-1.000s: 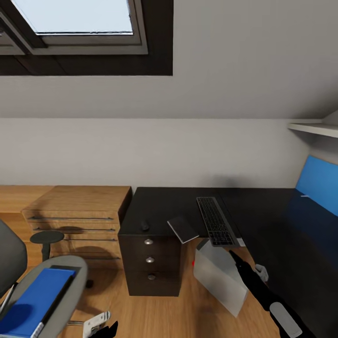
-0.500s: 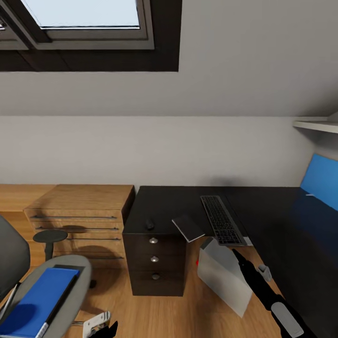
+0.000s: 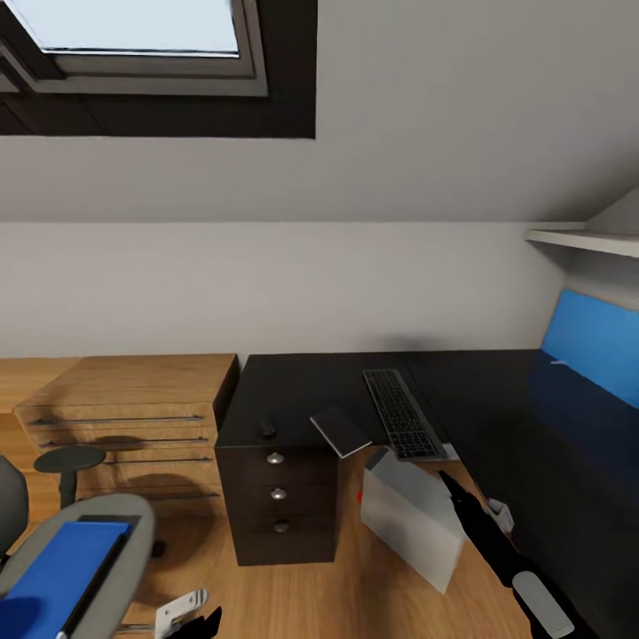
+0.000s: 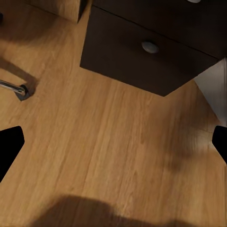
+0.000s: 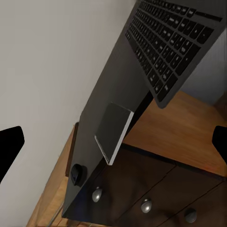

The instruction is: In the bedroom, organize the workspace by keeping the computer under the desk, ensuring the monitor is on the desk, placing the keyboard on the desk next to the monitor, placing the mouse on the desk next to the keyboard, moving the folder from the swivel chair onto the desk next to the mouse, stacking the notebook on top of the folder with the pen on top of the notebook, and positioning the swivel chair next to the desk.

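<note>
The black desk [image 3: 302, 386] carries the keyboard [image 3: 399, 413], the dark notebook [image 3: 340, 432] jutting over its front edge, and the small mouse [image 3: 267, 428]. The grey computer [image 3: 410, 519] leans tilted on the floor beside the drawer unit [image 3: 280, 501]. My right gripper [image 3: 453, 490] hovers open just above the computer, facing the keyboard [image 5: 175, 42], notebook [image 5: 113, 130] and mouse [image 5: 76, 174]. At the lower left, the blue folder [image 3: 62, 572] lies on the swivel chair [image 3: 124, 532]. My left gripper [image 3: 191, 617] hangs open over bare floor. Monitor and pen are out of view.
A light-wood dresser [image 3: 124, 399] stands left of the desk, with the swivel chair's small round dark armrest [image 3: 67, 461] in front. A blue wall panel [image 3: 590, 346] and a white shelf [image 3: 581, 240] are at the right. The chair's chrome leg [image 4: 14, 87] lies near my left gripper.
The whole picture swung slightly right, then back left, so the camera moved. The objects and my right arm keep their places relative to each other.
</note>
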Available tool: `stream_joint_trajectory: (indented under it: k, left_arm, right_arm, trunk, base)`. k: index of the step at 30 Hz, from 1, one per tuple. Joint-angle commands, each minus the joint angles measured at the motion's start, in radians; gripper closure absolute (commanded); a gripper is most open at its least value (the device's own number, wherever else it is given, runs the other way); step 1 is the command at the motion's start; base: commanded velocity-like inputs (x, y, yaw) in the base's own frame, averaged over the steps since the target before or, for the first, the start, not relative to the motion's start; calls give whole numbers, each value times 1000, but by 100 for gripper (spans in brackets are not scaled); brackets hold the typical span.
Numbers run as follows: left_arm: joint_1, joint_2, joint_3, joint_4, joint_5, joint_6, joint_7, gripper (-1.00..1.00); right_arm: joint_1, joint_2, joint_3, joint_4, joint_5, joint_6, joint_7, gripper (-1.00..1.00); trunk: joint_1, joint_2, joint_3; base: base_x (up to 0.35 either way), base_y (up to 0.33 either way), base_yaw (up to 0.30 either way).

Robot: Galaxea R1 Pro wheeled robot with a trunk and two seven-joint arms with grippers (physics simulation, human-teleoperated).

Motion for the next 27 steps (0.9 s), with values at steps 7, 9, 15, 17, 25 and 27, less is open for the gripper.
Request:
stream_joint_trajectory:
  k: [7,9,15,17,25,27]
  left_arm:
    - [0,-1,3,-2,9,7,-6,-100]
    - [0,-1,3,-2,9,7,-6,-100]
    - [0,-1,3,-2,9,7,-5,-100]
    - [0,-1,3,-2,9,7,-5,-100]
    - [0,-1,4,-2,10,5,-3,-100]
    - [0,-1,5,-2,10,-1,-3,-100]
  right_arm:
    - [-1,0,-2,1,-11,11,4,-100]
    - [-1,0,-2,1,-11,11,4,-100]
    - [-1,0,-1,1,-11,11,4,-100]
    - [-1,0,-1,1,-11,11,4,-100]
    - [-1,1,-2,1,-11,11,3,-100]
    - [-1,1,-2,1,-12,11,3,-100]
  trunk:
    - [0,-1,7]
    - [0,-1,9]
    - [4,-8,9]
    - [12,-22,3]
    - [42,-78,-22]
    - [50,-92,-28]
  base:
    - [0,0,-181]
    - [0,0,-150]
    - [0,0,-68]
    - [0,0,-22]
    - [0,0,-6]
    - [0,0,-1]
